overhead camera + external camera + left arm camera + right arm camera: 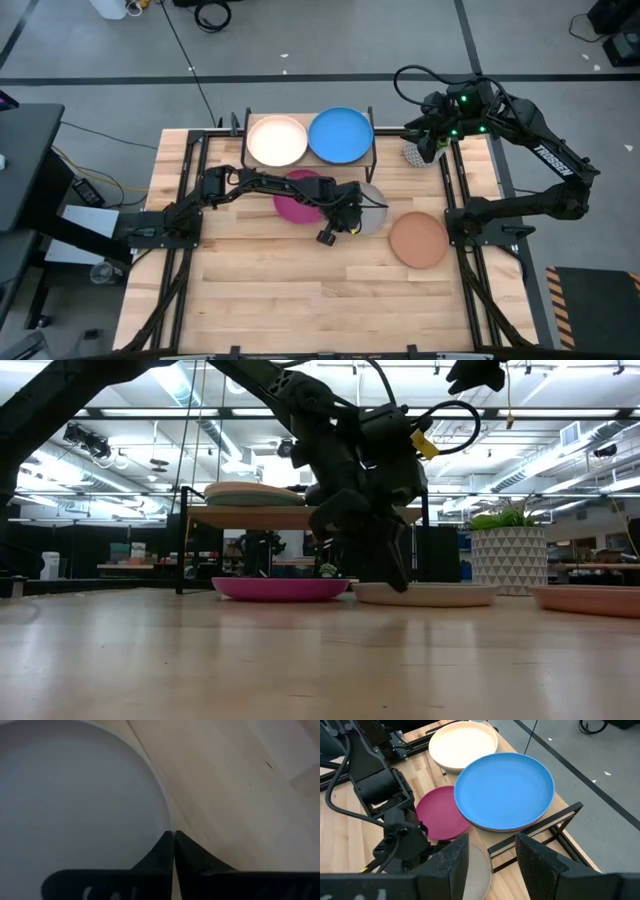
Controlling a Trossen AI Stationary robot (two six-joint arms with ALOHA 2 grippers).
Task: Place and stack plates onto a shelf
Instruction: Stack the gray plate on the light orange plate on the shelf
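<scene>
The grey plate (374, 212) lies flat on the table right of the magenta plate (298, 196). My left gripper (343, 218) stands over the grey plate's left rim, shut on it. A tan plate (418, 240) rests on the table nearer the right edge. The shelf (372, 152) stands at the far side and carries the cream-white plate (277, 140) and the blue plate (341, 135); another rim shows under the blue plate (505, 790). My right gripper (492, 855) hovers open, high beside the shelf's right end, touching nothing. My left gripper pinches the grey plate's rim (167, 822) on the plate's left side, one finger inside the rim and one outside. The fingers (388, 565) come from above, pointing down. The plate (425, 595) still lies flat on the table.
A white patterned pot with a plant (510, 555) stands at the table's far right, below the right arm. The magenta plate (280, 588) lies close behind the left gripper. Bare wood stretches along the near half of the table (300, 300).
</scene>
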